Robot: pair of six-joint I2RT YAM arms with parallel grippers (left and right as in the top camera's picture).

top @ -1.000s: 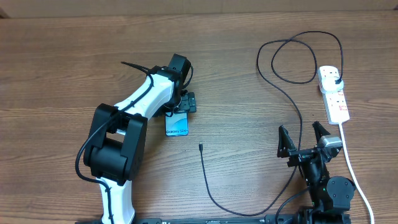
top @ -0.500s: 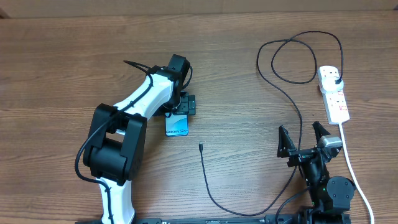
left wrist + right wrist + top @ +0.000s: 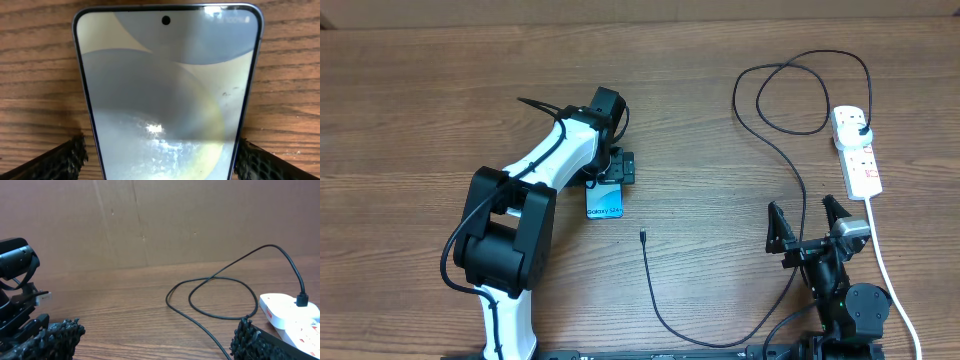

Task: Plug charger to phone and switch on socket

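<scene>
The phone point(image 3: 605, 204) lies flat on the wooden table, its light blue screen facing up; it fills the left wrist view point(image 3: 167, 90). My left gripper point(image 3: 609, 180) point(image 3: 160, 156) is open just above it, one finger on each long side, a gap of wood showing only on the left side. The charger, a thin black cable point(image 3: 652, 295) point(image 3: 200, 324), ends in a small connector tip point(image 3: 643, 237) right of the phone. Its black plug point(image 3: 861, 130) point(image 3: 302, 300) sits in the white socket strip point(image 3: 860, 165) point(image 3: 287, 314). My right gripper point(image 3: 807, 222) point(image 3: 155, 332) stands open and holds nothing.
The socket's thick white cord point(image 3: 892, 285) runs down the right side, past my right arm's base. The black cable loops point(image 3: 790, 100) at the back right and sweeps round under the right gripper. A brown cardboard wall point(image 3: 165, 220) stands behind the table.
</scene>
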